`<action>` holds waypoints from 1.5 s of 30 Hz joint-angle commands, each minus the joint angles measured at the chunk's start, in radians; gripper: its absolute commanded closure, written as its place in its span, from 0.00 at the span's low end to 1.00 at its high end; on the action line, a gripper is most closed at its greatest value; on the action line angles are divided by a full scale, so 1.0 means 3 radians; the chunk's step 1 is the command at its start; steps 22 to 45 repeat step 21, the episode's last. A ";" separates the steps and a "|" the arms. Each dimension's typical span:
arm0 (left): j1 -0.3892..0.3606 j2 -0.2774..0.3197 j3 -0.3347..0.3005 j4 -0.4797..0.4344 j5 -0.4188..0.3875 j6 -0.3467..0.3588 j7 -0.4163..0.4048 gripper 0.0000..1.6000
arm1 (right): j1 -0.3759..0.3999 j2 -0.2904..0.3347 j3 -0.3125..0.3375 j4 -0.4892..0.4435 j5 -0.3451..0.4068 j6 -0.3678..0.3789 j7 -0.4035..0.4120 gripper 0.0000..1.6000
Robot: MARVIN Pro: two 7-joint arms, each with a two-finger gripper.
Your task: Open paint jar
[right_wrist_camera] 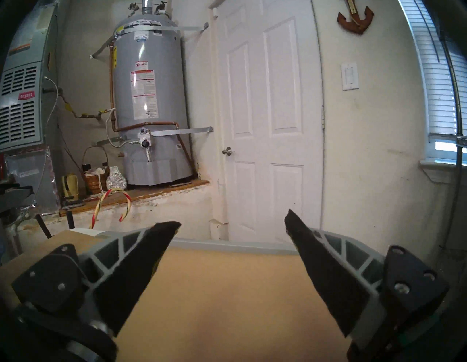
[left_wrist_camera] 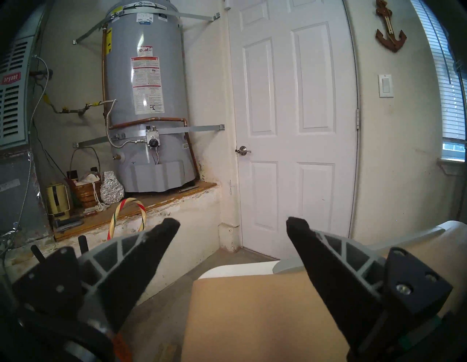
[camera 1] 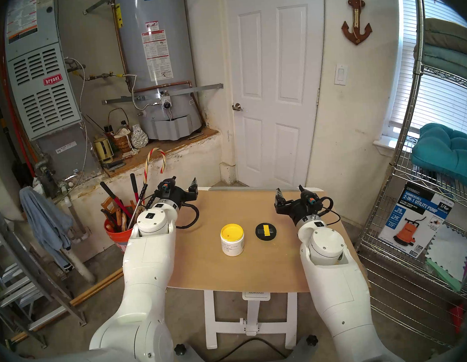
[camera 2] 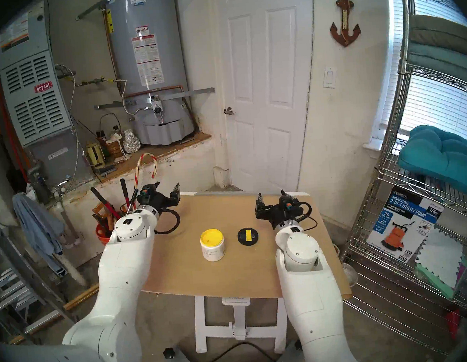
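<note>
In the head view, the left end effector and right end effector hang spread and empty, level at the far flanks of the tan board surface, likely clear because the job looks finished. The small white cylindrical plastic paint jar stands mid-surface, yellow paint exposed; its black round lid with a yellow tape strip lies flat at the jar's three o'clock, apart. Both wrist views show spread fingers, nothing between.

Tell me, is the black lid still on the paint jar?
No, the lid lies flat on the table beside the jar, whose yellow paint shows from above.
</note>
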 commanded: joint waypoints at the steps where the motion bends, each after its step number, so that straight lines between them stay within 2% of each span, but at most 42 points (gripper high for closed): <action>1: -0.0040 -0.0007 -0.0014 -0.0120 -0.0017 -0.0025 0.0014 0.00 | 0.0006 -0.0008 -0.0111 -0.0172 0.0016 0.0029 -0.0181 0.00; 45: -0.0033 -0.0007 -0.0009 -0.0132 -0.0021 -0.0019 0.0024 0.00 | -0.0002 -0.0001 -0.0144 -0.0193 0.0026 0.0063 -0.0267 0.00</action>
